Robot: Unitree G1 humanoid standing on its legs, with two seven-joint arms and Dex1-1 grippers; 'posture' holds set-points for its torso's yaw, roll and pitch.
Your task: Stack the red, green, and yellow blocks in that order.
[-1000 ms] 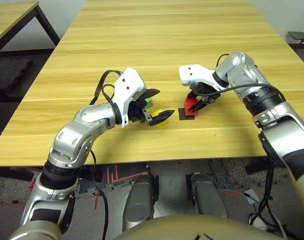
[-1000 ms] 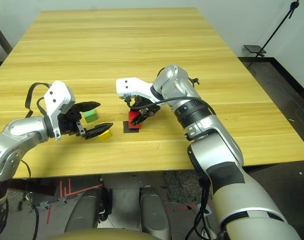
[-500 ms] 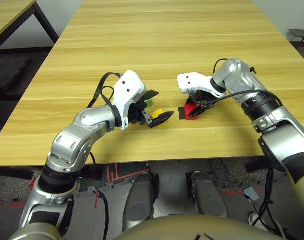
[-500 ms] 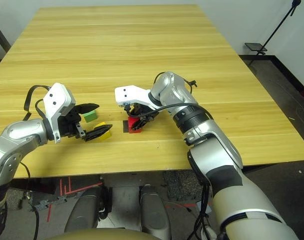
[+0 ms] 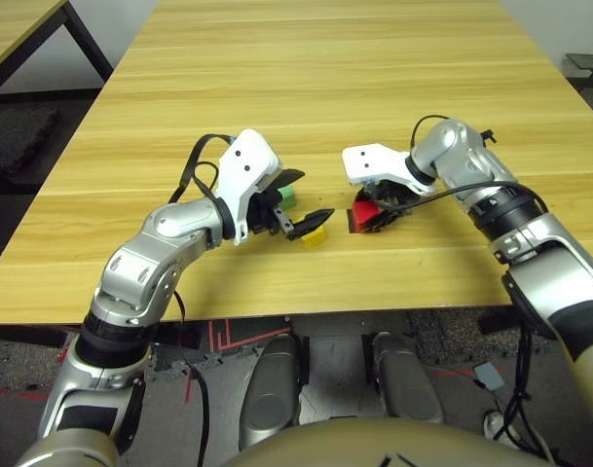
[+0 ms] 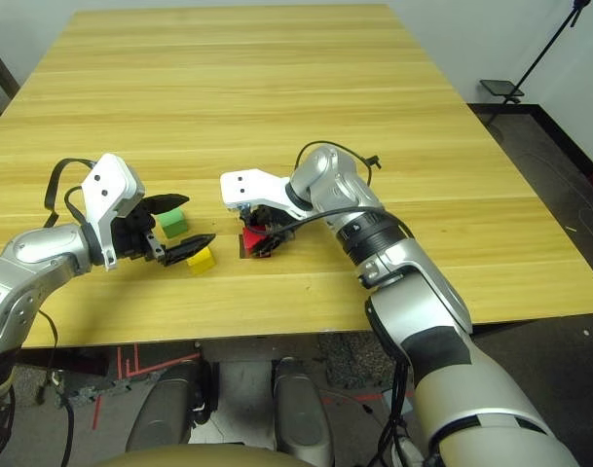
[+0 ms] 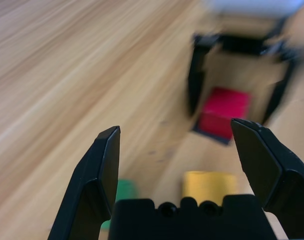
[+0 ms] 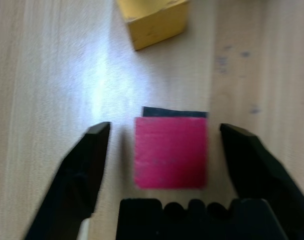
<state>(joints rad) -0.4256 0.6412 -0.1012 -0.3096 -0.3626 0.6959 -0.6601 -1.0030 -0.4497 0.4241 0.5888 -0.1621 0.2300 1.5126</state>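
The red block (image 8: 170,151) sits on a flat black patch (image 8: 174,112) near the table's front middle. My right gripper (image 6: 260,238) is open and straddles it, with a gap on each side between the fingers (image 8: 89,160) and the block. The yellow block (image 6: 201,259) lies on the table just left of the patch. The green block (image 6: 173,224) rests a little further left and back. My left gripper (image 6: 184,226) hovers open over these two, its lower finger just above the yellow block, with nothing held.
The wooden table (image 5: 325,78) stretches wide and bare behind the blocks. Its front edge (image 5: 306,306) runs close to the blocks. A second table (image 5: 23,29) stands at the far left, across a gap of dark floor.
My right gripper has come down and leftward with the red block, set it flat on the black patch and let go. My left gripper has shifted slightly, still partly covering the yellow block.
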